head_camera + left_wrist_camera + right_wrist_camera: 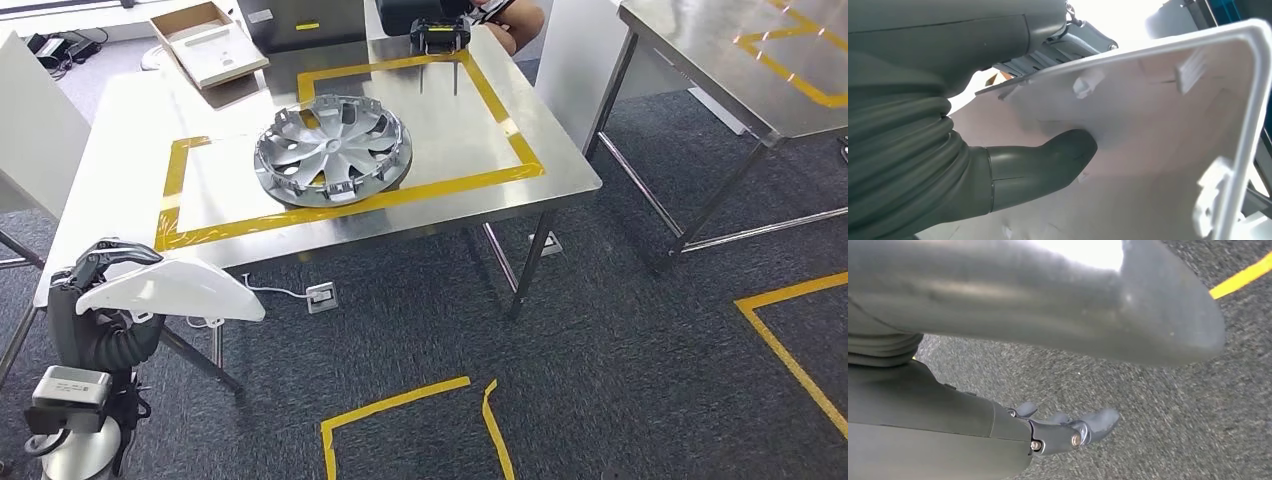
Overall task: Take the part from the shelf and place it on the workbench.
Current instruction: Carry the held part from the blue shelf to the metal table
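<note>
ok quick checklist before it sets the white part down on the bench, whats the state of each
1. Part in hand: ok. The left hand holds the white part, its thumb pressed on the part's inner face.
2. Part over the workbench: not ok. It hangs at the near left corner, partly out over the carpet.
3. Free space inside the yellow tape frame: not ok in the middle, where the silver hubcap lies; bare steel shows to its right.
4. Right hand free: ok. It holds nothing, above the carpet.
5. Far edge: not free. A person's leg shows near a black device.
</note>
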Robot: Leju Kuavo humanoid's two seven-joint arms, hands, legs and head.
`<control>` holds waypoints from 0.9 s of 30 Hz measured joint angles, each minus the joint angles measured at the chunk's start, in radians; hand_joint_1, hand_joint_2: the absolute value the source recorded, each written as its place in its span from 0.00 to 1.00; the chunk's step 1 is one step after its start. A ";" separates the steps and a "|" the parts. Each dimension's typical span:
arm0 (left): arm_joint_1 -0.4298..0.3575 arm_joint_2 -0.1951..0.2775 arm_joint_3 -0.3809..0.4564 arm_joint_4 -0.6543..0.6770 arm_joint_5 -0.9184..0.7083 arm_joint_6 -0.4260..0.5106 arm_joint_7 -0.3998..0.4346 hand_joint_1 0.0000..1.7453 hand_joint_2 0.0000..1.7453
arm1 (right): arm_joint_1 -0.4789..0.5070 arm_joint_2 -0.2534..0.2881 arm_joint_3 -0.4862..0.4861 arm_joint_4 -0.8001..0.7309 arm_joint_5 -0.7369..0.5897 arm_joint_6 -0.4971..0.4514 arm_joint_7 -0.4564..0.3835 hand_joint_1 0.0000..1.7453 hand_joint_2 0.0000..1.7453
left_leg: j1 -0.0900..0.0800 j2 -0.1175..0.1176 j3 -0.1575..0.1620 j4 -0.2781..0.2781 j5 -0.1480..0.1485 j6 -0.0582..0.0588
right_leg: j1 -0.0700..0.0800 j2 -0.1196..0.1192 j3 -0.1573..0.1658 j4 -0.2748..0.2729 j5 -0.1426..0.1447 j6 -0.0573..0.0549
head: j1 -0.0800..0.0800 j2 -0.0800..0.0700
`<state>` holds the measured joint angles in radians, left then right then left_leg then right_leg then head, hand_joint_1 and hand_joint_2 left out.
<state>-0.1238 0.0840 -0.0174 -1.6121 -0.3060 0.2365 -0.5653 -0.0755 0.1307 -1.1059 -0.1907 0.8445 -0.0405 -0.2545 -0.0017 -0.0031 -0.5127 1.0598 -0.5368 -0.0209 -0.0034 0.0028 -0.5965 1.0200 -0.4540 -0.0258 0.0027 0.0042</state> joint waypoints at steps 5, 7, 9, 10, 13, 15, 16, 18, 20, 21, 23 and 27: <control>0.001 0.001 0.001 -0.010 -0.012 -0.001 0.007 1.00 1.00 | 0.001 0.000 0.000 0.000 0.002 0.004 0.000 0.00 0.00 | 0.006 0.000 -0.162 0.235 -0.081 -0.016 | -0.001 0.002 0.029 -0.003 -0.023 -0.012 | -0.006 0.000; 0.000 0.001 0.001 -0.010 -0.015 -0.001 0.007 1.00 1.00 | 0.001 0.000 0.000 0.000 0.003 0.005 0.000 0.00 0.00 | 0.006 0.000 -0.162 0.180 -0.021 -0.014 | -0.001 0.004 0.045 -0.003 -0.035 -0.009 | -0.006 0.000; 0.000 0.001 0.001 -0.011 -0.017 -0.001 0.007 1.00 1.00 | 0.001 0.000 0.000 0.000 0.004 0.006 0.001 0.00 0.00 | 0.005 0.001 -0.119 0.050 0.058 -0.007 | -0.001 0.005 0.063 -0.002 -0.049 -0.003 | -0.006 0.000; -0.001 0.001 0.001 -0.011 -0.019 -0.001 0.008 1.00 1.00 | 0.000 0.000 0.000 0.000 0.005 0.006 0.004 0.00 0.00 | 0.003 0.002 -0.102 0.005 0.066 -0.002 | 0.000 0.006 0.068 -0.002 -0.055 0.002 | -0.006 0.000; 0.000 0.001 0.002 -0.019 -0.031 0.000 0.013 1.00 1.00 | 0.001 0.000 0.000 0.000 0.002 0.006 0.021 0.00 0.00 | 0.001 0.002 -0.085 -0.025 0.058 0.021 | 0.005 0.006 0.074 0.008 -0.064 0.021 | -0.006 0.000; -0.003 0.001 0.002 -0.026 -0.040 -0.001 0.017 1.00 1.00 | 0.000 0.000 0.000 0.000 -0.003 0.004 0.030 0.00 0.00 | 0.005 0.002 -0.069 -0.031 0.068 0.034 | 0.004 0.004 0.069 0.038 -0.073 0.032 | -0.003 0.000; -0.007 0.000 0.002 -0.029 -0.043 -0.001 0.019 1.00 1.00 | -0.001 0.000 0.000 0.000 -0.005 0.002 0.035 0.00 0.00 | 0.006 0.002 -0.060 -0.033 0.067 0.039 | 0.002 0.003 0.052 0.072 -0.088 0.037 | -0.002 0.000; -0.017 0.000 0.002 -0.031 -0.047 -0.004 0.022 1.00 1.00 | -0.004 0.000 -0.001 0.000 -0.009 -0.002 0.043 0.00 0.00 | 0.007 0.003 -0.054 -0.034 0.061 0.045 | 0.000 0.002 -0.020 0.187 -0.134 0.046 | 0.000 0.000; -0.024 -0.001 0.002 -0.029 -0.048 -0.010 0.026 1.00 1.00 | -0.004 0.001 -0.004 0.000 -0.015 -0.008 0.052 0.00 0.00 | 0.006 0.002 -0.048 -0.033 0.052 0.046 | -0.002 0.002 -0.096 0.279 -0.161 0.051 | 0.001 0.000; -0.027 -0.001 0.002 -0.028 -0.048 -0.012 0.027 1.00 1.00 | -0.002 0.001 -0.006 0.000 -0.017 -0.010 0.056 0.00 0.00 | 0.006 0.001 -0.042 -0.033 0.046 0.045 | -0.002 0.002 -0.113 0.280 -0.147 0.051 | 0.001 0.000; -0.035 0.000 0.002 -0.024 -0.049 -0.014 0.028 1.00 1.00 | 0.000 0.001 -0.009 0.000 -0.022 -0.011 0.061 0.00 0.00 | 0.007 0.001 -0.024 -0.033 0.032 0.040 | -0.003 0.001 -0.094 0.179 -0.062 0.047 | 0.002 0.000; -0.053 0.000 0.002 -0.018 -0.057 -0.016 0.028 1.00 1.00 | 0.001 0.002 -0.014 0.000 -0.028 -0.013 0.071 0.00 0.00 | 0.002 0.001 0.000 -0.033 0.008 0.020 | 0.004 -0.002 -0.039 0.016 -0.003 0.028 | 0.001 0.000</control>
<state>-0.1765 0.0837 -0.0156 -1.6306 -0.3632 0.2210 -0.5375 -0.0748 0.1329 -1.1204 -0.1906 0.8165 -0.0533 -0.1833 0.0005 -0.0020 -0.5127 1.0273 -0.5288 -0.0009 0.0002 0.0003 -0.6351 1.0357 -0.4572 0.0022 0.0041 0.0042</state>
